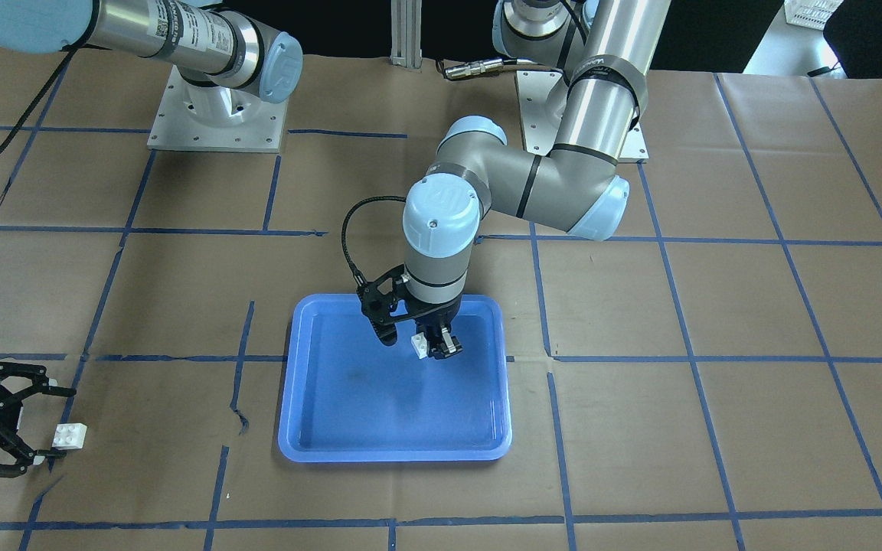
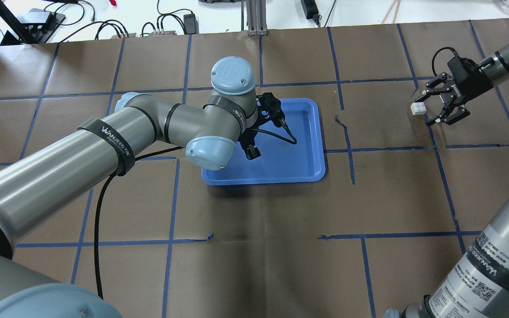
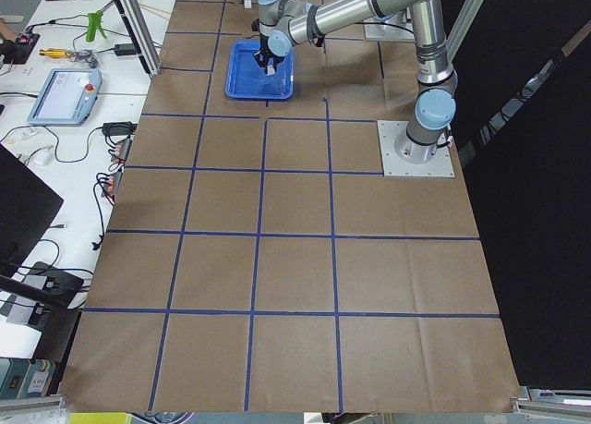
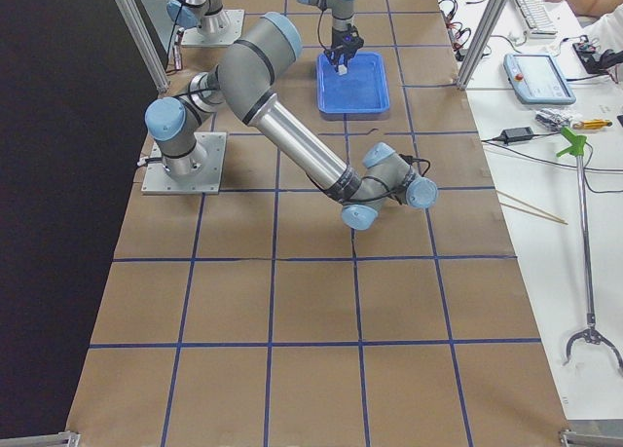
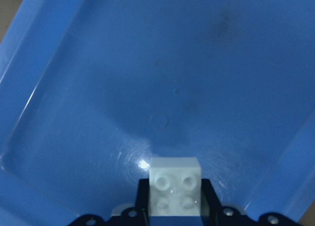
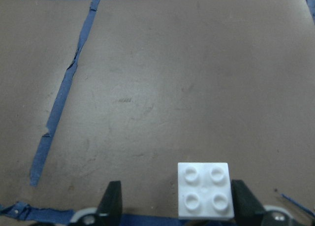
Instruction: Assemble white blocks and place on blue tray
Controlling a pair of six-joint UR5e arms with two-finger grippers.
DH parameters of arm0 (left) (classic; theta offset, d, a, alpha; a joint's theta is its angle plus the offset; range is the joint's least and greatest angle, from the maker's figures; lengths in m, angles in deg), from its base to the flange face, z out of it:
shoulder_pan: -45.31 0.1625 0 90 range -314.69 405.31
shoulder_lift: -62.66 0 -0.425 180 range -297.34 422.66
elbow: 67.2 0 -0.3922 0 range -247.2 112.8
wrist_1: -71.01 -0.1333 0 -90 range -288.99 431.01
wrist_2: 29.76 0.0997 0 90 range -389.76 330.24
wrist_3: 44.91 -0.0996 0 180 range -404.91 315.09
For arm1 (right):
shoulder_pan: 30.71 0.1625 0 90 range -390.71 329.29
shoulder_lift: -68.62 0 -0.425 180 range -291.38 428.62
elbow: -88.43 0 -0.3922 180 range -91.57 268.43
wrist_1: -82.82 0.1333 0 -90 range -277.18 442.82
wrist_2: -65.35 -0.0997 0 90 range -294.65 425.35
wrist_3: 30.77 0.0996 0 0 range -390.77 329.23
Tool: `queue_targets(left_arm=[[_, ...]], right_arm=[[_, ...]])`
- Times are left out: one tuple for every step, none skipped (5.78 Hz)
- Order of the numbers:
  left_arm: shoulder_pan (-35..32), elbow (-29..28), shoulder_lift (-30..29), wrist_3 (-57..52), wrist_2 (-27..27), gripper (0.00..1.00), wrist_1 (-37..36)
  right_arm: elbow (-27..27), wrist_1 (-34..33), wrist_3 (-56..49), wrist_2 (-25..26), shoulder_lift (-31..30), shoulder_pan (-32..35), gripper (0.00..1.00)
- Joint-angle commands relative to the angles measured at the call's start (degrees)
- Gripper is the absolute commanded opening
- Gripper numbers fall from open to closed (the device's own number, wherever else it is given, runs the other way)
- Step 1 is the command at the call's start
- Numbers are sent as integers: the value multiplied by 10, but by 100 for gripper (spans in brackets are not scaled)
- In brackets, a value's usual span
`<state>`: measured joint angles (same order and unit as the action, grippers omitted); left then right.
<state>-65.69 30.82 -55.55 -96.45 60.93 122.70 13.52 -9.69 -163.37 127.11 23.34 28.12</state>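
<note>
Your left gripper [image 1: 435, 346] has its fingers clamped on one white block [image 5: 174, 186] over the blue tray [image 1: 334, 428]. Your right gripper [image 2: 424, 110] has its fingers spread wide around the other white block [image 6: 205, 190], which sits on the bench [image 1: 717, 383] well apart from the tray.

Silver arms [image 1: 608, 53], pale-blue joint caps [image 1: 441, 216]

Both blocks white: first block [image 5: 174, 186], second block [image 6: 204, 190]. Tray [image 1: 395, 413] blue, faintly scuffed. Counter [image 1: 755, 298] brown, gridded with blue tape [image 1: 717, 359].
</note>
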Motion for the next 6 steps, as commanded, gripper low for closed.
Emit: queue_targets(left_arm=[[-8,-7,-17,-116,0,0,-19],[-7,-29,-22,-166,0,0,-19],[-8,-36,-38,-167,0,0,-31],[-6,-37,-47,-167,2,0,-41],[-5,-35,-49,-166,3,0,-41],[-2,-33,-49,-166,3,1,-37]], right_arm=[[5,0,-1,-1,-2,0,43],[6,0,-1,-2,-4,0,34],[14,1,2,-2,-12,0,32],[25,6,9,-5,-37,1,31],[22,15,27,-7,-61,3,30],[14,19,28,-20,-75,5,30]])
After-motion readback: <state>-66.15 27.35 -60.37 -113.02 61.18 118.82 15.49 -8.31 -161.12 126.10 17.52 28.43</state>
